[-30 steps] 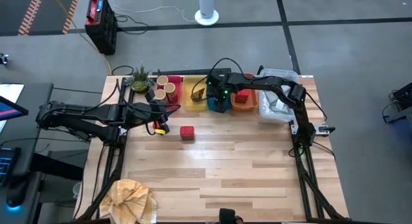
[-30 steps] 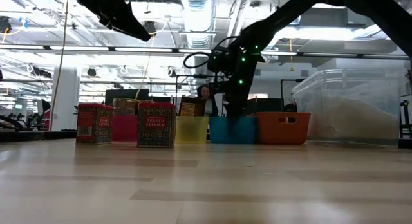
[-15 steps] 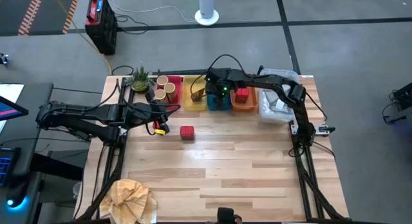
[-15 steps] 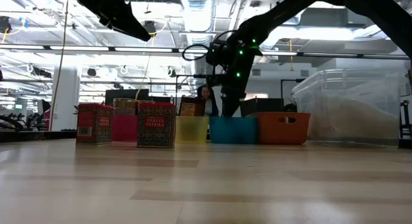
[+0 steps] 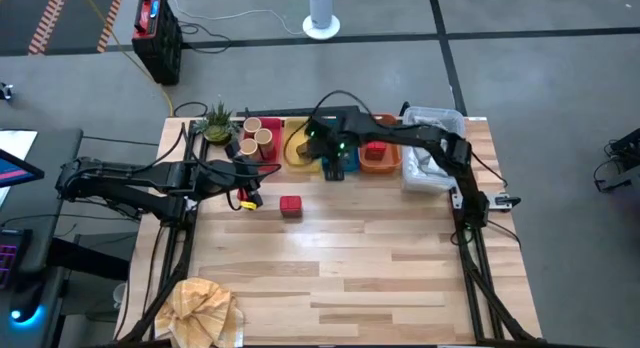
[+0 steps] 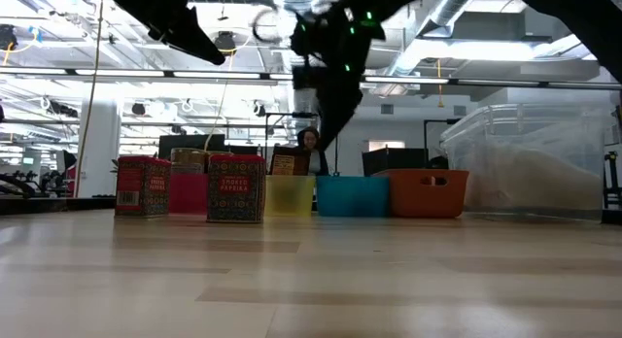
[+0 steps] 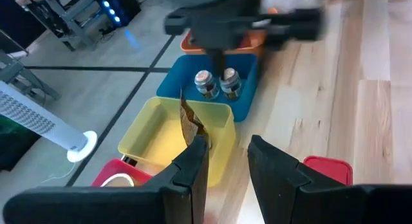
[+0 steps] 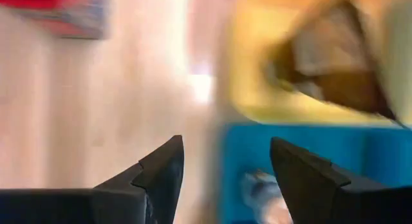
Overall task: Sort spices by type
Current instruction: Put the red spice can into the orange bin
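My right gripper is open and empty. It hangs above the near-left corner of the blue bin, by the yellow bin. Two grey-brown round tins stand in the blue bin, and a dark brown wedge leans in the yellow bin. Tan cylinders stand in the red bin, and red packs sit in the orange bin. One red pack stands on the table, with another further left. My left gripper is open and waits above the table's left part.
A clear plastic tub stands right of the orange bin, and a small green plant left of the red bin. A crumpled tan cloth lies at the near left corner. The bins line the far edge.
My right gripper has risen out of the blue bin and moved a little toward the table's left, ending over the border between the blue and yellow bins. The tins stay in the blue bin. My left arm has kept still.
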Robot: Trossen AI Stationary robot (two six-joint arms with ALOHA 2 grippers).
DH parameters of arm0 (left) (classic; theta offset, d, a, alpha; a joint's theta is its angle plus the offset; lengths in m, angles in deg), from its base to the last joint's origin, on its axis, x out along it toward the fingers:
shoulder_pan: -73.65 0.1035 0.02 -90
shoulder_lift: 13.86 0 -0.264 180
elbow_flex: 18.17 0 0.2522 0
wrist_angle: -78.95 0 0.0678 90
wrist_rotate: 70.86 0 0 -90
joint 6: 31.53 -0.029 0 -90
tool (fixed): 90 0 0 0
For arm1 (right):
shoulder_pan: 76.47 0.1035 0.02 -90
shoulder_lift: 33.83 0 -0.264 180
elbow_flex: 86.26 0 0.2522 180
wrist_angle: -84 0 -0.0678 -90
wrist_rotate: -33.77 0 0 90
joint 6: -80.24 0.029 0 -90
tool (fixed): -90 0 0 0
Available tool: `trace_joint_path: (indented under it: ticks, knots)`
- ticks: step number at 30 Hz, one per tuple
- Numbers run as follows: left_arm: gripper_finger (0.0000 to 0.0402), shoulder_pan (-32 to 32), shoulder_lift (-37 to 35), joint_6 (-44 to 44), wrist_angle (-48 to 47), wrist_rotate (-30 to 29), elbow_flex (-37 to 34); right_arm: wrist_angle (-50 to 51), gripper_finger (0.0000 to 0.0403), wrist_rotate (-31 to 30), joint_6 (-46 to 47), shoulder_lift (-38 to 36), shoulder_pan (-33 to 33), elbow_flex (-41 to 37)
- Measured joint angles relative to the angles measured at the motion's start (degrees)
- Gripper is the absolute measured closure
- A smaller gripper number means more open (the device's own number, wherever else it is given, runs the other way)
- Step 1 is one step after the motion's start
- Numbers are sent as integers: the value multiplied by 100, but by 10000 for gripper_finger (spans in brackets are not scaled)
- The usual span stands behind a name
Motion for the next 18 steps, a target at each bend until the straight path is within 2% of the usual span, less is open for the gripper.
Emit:
trace_joint_path:
  ticks: [4,8,16,18]
  knots:
    - [301,-2,-26,161,-127,-318,0,143,146,7,-29,-167,512,12]
    - [301,-96,-93,242,-206,-581,0,-17,146,14,256,-599,868,-319]
    - [301,-488,-146,52,-273,-564,-11,-2008,146,12,998,-1873,1119,-2369]
    - [301,-535,-153,-209,99,-473,-222,-2805,146,-7,1136,-2139,1213,-2929]
